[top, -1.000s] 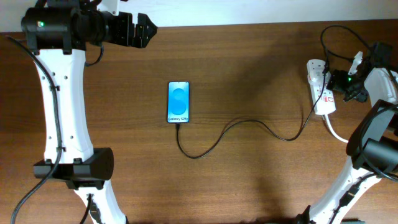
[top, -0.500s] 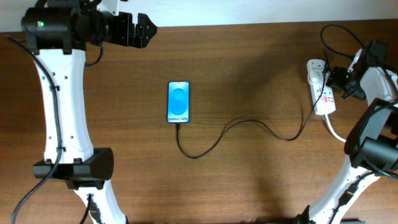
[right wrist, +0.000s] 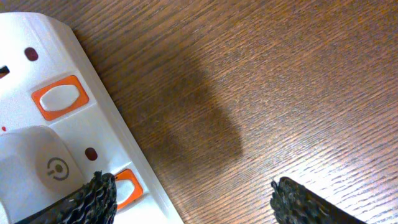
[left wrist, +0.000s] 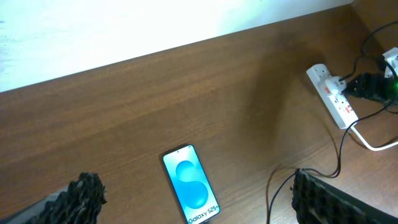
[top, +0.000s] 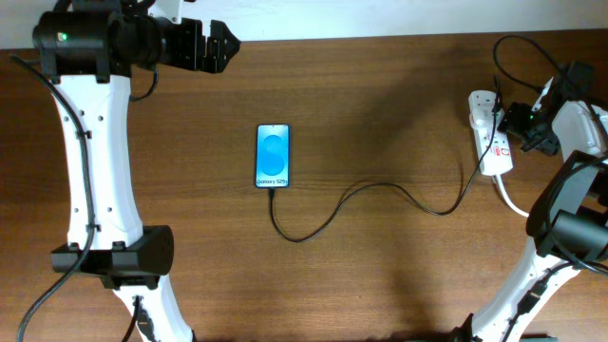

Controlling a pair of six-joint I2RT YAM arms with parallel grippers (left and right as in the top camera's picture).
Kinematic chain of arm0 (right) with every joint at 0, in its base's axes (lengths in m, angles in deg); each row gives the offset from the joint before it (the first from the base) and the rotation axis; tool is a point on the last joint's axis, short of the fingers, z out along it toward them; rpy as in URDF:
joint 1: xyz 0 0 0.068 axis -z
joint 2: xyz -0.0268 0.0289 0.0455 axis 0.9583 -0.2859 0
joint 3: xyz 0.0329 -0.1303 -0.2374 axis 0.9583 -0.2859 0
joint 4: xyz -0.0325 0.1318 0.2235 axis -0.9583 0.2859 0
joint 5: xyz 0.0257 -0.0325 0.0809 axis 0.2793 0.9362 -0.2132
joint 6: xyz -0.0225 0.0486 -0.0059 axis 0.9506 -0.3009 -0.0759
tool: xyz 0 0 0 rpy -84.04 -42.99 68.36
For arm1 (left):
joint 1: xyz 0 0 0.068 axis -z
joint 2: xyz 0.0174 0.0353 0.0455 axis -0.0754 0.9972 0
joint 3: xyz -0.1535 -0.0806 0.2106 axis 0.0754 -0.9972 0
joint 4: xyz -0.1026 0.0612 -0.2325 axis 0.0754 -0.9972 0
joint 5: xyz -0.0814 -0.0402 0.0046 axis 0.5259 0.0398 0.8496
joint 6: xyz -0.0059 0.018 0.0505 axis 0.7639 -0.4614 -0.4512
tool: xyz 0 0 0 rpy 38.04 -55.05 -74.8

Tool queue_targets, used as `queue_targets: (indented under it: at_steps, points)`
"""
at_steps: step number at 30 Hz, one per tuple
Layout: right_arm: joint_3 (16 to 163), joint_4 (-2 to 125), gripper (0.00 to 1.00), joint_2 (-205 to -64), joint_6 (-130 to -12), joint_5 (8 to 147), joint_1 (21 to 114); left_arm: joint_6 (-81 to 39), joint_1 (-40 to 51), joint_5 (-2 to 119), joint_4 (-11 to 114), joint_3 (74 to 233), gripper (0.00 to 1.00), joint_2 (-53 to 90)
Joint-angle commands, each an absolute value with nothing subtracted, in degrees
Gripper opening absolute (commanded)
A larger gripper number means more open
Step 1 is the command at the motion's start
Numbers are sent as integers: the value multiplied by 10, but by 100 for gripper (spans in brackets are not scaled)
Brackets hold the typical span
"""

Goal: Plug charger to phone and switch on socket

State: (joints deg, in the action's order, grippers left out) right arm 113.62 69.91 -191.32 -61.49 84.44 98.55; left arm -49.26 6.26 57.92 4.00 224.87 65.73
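overhead, the phone [top: 273,156] lies flat mid-table on the grained brown wood table [top: 380,275], a slim glossy rectangle with a bright blue screen. the charger [top: 380,186], a thin black cable, meets the phone's labelled short edge and snakes in loose curves across to the socket [top: 489,133], a smooth white plastic strip with rounded orange switches [right wrist: 60,98]. the right gripper [top: 521,128] hovers at the strip, its ribbed black fingers [right wrist: 93,198] spread apart. the left gripper [top: 224,45] hangs at the far-left corner, well apart from everything, jaws also spread wide.

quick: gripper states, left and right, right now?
Left gripper: open, holding nothing.
Right gripper: open, empty, at the socket.
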Motion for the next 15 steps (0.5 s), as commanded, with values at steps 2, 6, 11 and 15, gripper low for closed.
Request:
queue_targets:
  at_steps: [2, 6, 11, 15]
  points:
    - [1118, 713, 83, -1932, -605, 728, 936, -498, 66, 583, 39, 2248, 99, 660]
    - [1118, 729, 83, -1937, -605, 720, 936, -498, 66, 583, 39, 2248, 99, 660]
    - [1118, 730, 83, -1937, -618, 705, 936, -498, 66, 583, 39, 2248, 99, 660]
    - [1118, 728, 82, -1938, -624, 697, 933, -498, 66, 583, 39, 2248, 99, 660]
